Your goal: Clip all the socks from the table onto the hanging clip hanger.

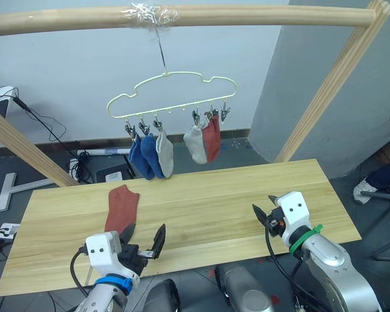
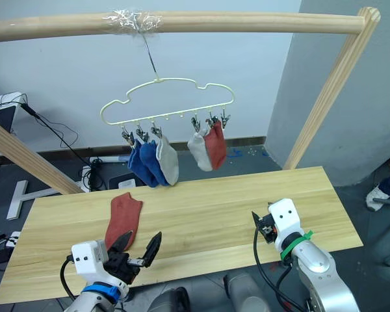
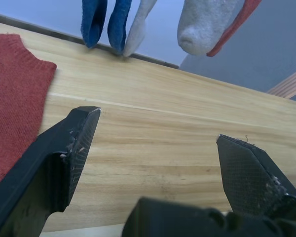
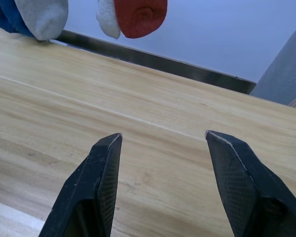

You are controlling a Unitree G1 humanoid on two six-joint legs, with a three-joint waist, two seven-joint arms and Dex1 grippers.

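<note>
Left end effector (image 1: 145, 239): I see it spread wide, empty, low over the counter (image 1: 247, 195), beside the rust-red sock (image 1: 121, 208).
Right end effector (image 1: 265, 215): released, grasping nothing.
Rust-red sock: flat on counter.
Clip hanger (image 1: 172, 97): above counter, five socks clipped.

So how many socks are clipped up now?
5: two blue and one grey on the hanger's left clips, one grey and one red on the right.

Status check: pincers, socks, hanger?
Left pincer, right pincer open, empty. One rust-red knit sock on table; five hang from pale yellow wire clip hanger. Nothing obstructing.
</note>
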